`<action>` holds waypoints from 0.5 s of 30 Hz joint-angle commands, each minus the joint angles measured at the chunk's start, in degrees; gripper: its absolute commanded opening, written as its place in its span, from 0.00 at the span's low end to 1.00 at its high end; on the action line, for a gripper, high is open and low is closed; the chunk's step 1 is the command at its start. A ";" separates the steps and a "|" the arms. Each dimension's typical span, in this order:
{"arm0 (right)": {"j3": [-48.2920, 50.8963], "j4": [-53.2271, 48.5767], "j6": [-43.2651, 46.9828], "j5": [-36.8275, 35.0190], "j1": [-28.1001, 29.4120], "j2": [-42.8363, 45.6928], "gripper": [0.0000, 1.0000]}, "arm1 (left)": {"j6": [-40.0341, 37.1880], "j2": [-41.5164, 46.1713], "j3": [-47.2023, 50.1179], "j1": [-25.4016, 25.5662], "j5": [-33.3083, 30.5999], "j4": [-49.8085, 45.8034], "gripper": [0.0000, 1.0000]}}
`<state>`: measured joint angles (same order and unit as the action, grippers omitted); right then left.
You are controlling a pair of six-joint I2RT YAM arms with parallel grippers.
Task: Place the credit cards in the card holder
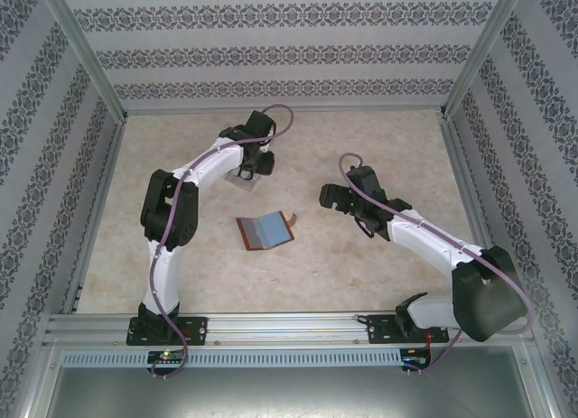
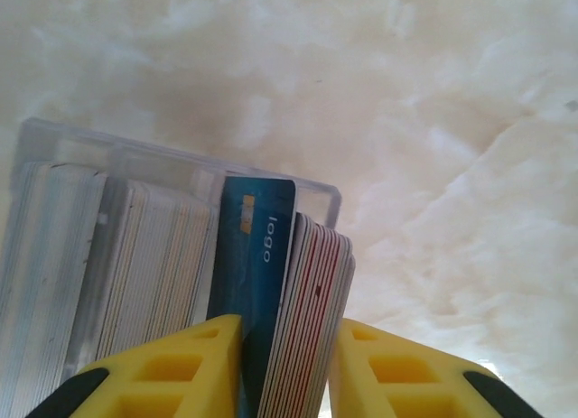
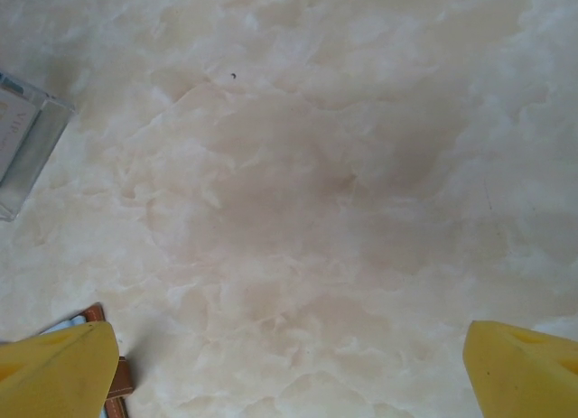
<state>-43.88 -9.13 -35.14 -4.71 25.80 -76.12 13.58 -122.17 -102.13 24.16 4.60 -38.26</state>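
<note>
Your left fingers (image 2: 181,373) are clamped on a bundle of credit cards (image 2: 257,255) standing on edge in the clear box (image 2: 312,190); more stacks fill its other compartments. The card holder (image 1: 267,230) lies open on the desk (image 1: 379,147). Your right fingers (image 3: 54,373) stand wide apart beside it.

**Plastic on plastic over a stone-look top**

Here's the table (image 1: 361,283): cream, marbled like stone, smooth with a soft sheen. The card holder (image 1: 268,230) looks leathery, brown and matt outside, with a grey-blue lining within. Up close, the credit cards (image 2: 257,255) are thin glossy plastic, the blue one shining, the rest showing smooth pale edges, some lined red. They stand in a clear plastic box (image 2: 312,190), transparent and a touch cloudy at its walls. On the left gripper (image 2: 287,332), the fingers (image 2: 172,373) are matt yellow plastic, moulded with hollow cells. The frame rail (image 1: 289,326) along the near edge is dull brushed metal, and the arm shells (image 1: 212,161) are glossy white plastic.
</note>
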 commanded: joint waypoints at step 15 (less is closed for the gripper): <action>-2.19 -0.88 -3.98 4.67 -3.94 -2.28 0.97 | 30.88 1.26 1.98 6.08 25.45 23.69 0.51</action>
<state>-44.10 -9.21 -37.85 -2.00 22.81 -76.97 39.66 -122.96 -101.56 30.35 24.14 -21.69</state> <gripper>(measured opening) 0.978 0.508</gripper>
